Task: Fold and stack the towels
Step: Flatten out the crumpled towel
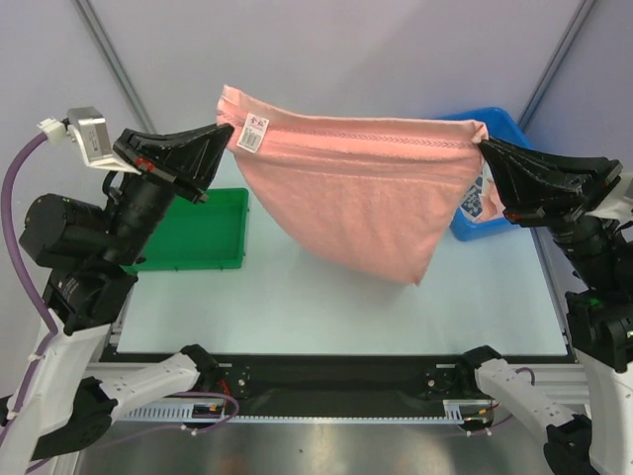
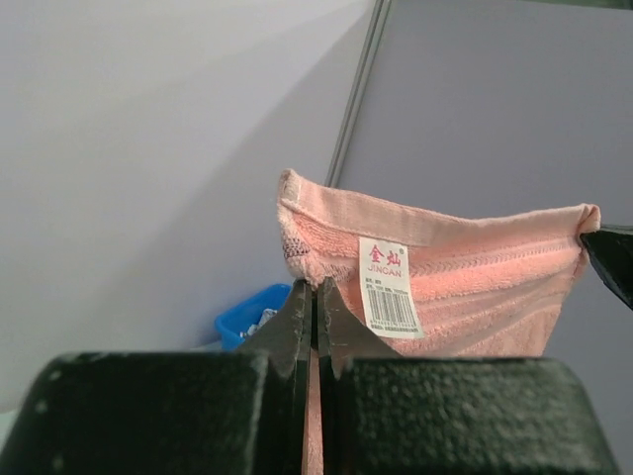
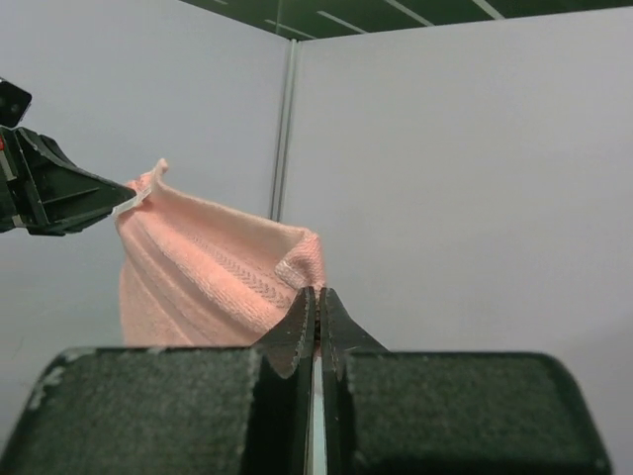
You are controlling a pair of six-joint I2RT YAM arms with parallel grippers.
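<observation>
The table (image 1: pixel 297 297) lies just beyond the arm bases, pale and flat. Above it a pink towel (image 1: pixel 366 188) is held stretched in the air between the two grippers, its top edge running nearly level from left to right. The rest of the cloth hangs down to a point right of centre, clear of the table.

The left gripper (image 1: pixel 229 129) is seen closed on the towel's left top corner. In the left wrist view its jaws are pressed together on the cloth (image 2: pixel 475 287), with no gap showing at the fingertips (image 2: pixel 316 287). A white label (image 1: pixel 253 132) with red characters and a barcode is sewn just beside this corner (image 2: pixel 388 287).

The right gripper (image 1: pixel 485 143) is likewise closed, on the right top corner. In the right wrist view the jaws meet on the bunched edge (image 3: pixel 316 294), and the towel (image 3: pixel 198 277) is stretched away to the other gripper (image 3: pixel 59 193).

Farther back, a green tray (image 1: pixel 198 233) rests on the left of the table. A blue bin (image 1: pixel 499 124) stands at the far right, partly hidden by the towel, and a navy-and-white cloth (image 1: pixel 473 201) is seen in it.
</observation>
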